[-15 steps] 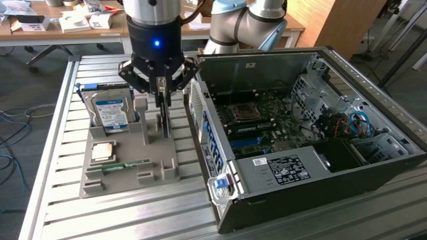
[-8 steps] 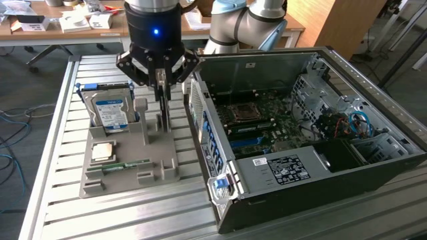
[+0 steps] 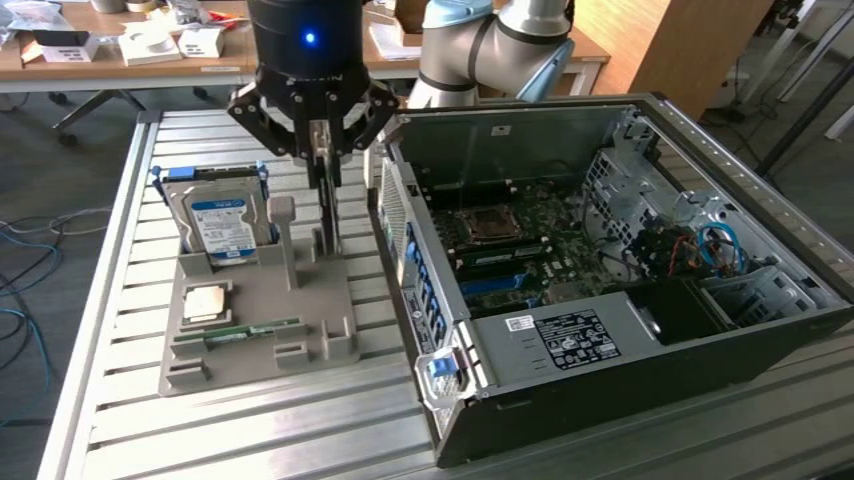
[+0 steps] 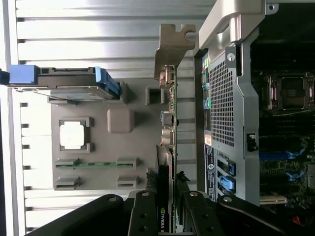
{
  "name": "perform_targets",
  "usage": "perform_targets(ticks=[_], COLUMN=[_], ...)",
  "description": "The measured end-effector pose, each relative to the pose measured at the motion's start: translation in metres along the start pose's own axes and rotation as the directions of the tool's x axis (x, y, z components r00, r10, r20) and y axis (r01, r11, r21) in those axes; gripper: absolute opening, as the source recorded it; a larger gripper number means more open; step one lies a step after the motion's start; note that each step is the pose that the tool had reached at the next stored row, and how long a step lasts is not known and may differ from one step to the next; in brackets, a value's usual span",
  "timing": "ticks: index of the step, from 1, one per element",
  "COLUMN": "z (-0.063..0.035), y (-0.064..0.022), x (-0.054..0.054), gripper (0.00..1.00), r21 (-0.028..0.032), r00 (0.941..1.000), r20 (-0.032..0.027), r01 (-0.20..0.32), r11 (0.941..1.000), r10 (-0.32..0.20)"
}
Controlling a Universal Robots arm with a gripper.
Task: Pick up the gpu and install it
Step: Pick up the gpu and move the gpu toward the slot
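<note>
Grips the gpu (image 4: pixel 169 113) in the pincer (image 3: pixel 326 165), shut narrowly on the card's upper edge. Holds it upright on edge at the tray (image 3: pixel 314 330), with the pale bracket (image 4: pixel 174 44) at one end. Cannot tell whether clear of the tray's slot or seated in it.

Could twist or slip free, given so small a hold on so long a card. Could drag the tray across the desk (image 3: pixel 120 300) if wedged in the slot and pulled askew.

Just beside, risks catching the bracket on the rear wall of the case (image 4: pixel 221 103), for want of room between. On the tray's other side, could knock the drive (image 3: pixel 220 225), likewise stood on edge, with any sideways swing.

Farther in, could scrape the board (image 3: pixel 521 240) or jam at the slot if brought down tilted or off line. Cannot make out the target slot well enough to judge the fit. Farthest, might foul the cables (image 3: pixel 721 245) on too wide an arc.
</note>
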State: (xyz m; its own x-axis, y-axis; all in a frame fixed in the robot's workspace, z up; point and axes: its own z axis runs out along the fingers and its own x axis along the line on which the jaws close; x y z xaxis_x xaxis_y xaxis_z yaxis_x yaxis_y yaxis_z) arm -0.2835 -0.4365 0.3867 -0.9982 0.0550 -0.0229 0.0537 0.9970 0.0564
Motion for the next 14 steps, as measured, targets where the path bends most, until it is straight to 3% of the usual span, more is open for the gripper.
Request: perform_targets(ticks=[14], z=[-0.0175], y=[0.0010], x=[0.000], gripper=[0.26], r21=[0.0000], r00=[1.0000], r20=[-0.0001], r01=[0.000], r11=[1.0000], r10=[0.000])
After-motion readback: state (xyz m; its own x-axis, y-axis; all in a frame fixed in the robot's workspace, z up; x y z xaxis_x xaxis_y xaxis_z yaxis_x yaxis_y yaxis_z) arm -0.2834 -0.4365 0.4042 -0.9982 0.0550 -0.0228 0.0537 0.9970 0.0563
